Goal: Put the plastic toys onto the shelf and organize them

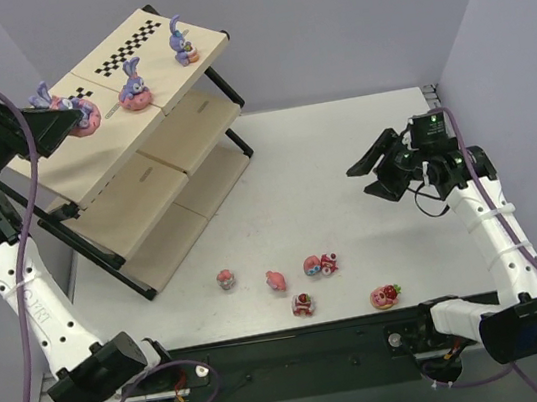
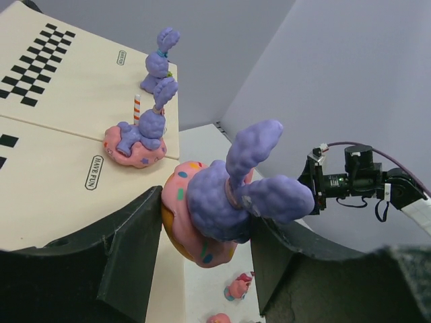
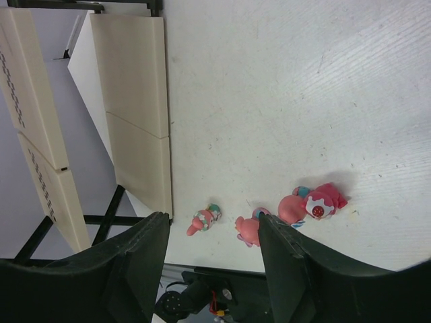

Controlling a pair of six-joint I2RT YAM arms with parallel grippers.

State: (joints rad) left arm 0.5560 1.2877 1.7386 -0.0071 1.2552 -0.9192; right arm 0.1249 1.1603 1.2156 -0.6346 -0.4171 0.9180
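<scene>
On the left, the left claw (image 1: 69, 117) is up by the top board of the shelf (image 1: 136, 195). It is pinching a purple bunny (image 1: 84, 115) that sits on a pink donut. In the left wrist view the bunny (image 2: 222, 202) is squeezed between the two black fingers (image 2: 128, 256). It is tipped over, with its ears pointing back toward the claw. The bunny is over the left part of the top board. I cannot tell if it touches the wood.

A bit to the right, two more bunnies stand on the same top board. One (image 1: 134, 88) is near the held one. The other (image 1: 182, 42) is farther along, by the board's far end.

Down on the white table (image 1: 342, 150), five little pink toys (image 1: 302, 304) lie in a loose group near the front edge, well apart from the shelf.

On the right, the right claw (image 1: 364, 179) hangs above the table. Its fingers (image 3: 135, 269) are spread apart with nothing between them. The pink toys are lower down and nearer the front, not touching this claw.
</scene>
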